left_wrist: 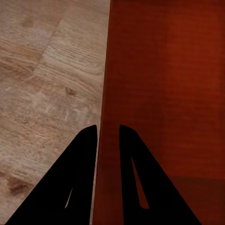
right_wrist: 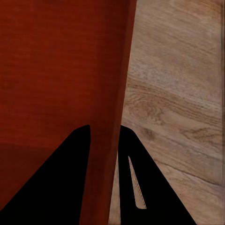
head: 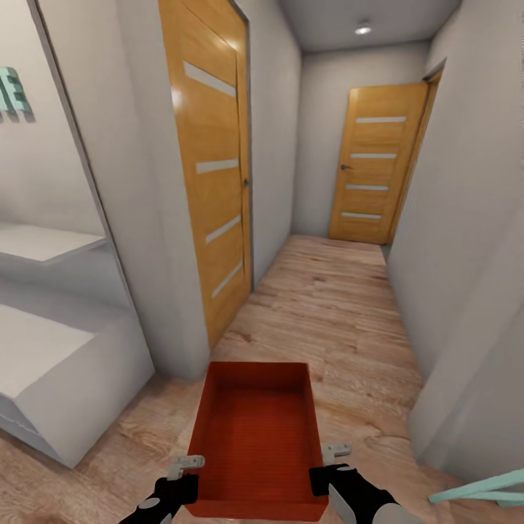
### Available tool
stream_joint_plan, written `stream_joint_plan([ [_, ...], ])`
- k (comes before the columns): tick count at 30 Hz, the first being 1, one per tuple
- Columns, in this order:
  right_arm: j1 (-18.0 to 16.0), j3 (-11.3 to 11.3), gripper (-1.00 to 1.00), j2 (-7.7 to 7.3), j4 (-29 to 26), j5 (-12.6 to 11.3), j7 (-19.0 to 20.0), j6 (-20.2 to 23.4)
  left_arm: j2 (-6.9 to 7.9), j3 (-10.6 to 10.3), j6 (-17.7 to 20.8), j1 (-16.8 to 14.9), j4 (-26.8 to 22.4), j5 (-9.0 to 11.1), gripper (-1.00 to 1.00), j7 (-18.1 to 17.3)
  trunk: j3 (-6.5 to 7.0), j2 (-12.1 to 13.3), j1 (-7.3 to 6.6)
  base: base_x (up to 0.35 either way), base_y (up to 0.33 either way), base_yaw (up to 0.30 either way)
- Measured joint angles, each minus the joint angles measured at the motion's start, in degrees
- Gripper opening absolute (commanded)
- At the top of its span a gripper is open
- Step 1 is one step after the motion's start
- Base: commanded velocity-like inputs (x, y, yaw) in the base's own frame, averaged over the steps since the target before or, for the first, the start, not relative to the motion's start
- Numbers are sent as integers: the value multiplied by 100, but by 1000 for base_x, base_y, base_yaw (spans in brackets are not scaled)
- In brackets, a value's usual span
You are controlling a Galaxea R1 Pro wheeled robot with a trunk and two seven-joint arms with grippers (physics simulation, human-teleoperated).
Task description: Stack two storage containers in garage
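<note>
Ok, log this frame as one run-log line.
phase: transit, wood-floor hallway | left gripper: shut on container wall | right gripper: shut on opposite wall | container: empty, carried | ahead: orange door

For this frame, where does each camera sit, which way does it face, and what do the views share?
Head view: from the robot's head, looking forward and down a wood-floored hallway toward the far door; shows the left gripper, the right gripper and the storage container between them.
Left wrist view: on the left arm, looking along the left gripper astride the container's wall, floor beside it.
Right wrist view: on the right arm, right gripper astride the opposite wall.
Shared: the same red-orange container and plank floor.
</note>
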Motion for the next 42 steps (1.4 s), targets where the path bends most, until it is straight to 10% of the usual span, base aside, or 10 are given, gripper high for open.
stream_joint_plan([
  [42,0,1,-100,6,0,-3,-11,0,4,-3,0,0,-1,0,-100,-1,0,0,0,340,0,-114],
])
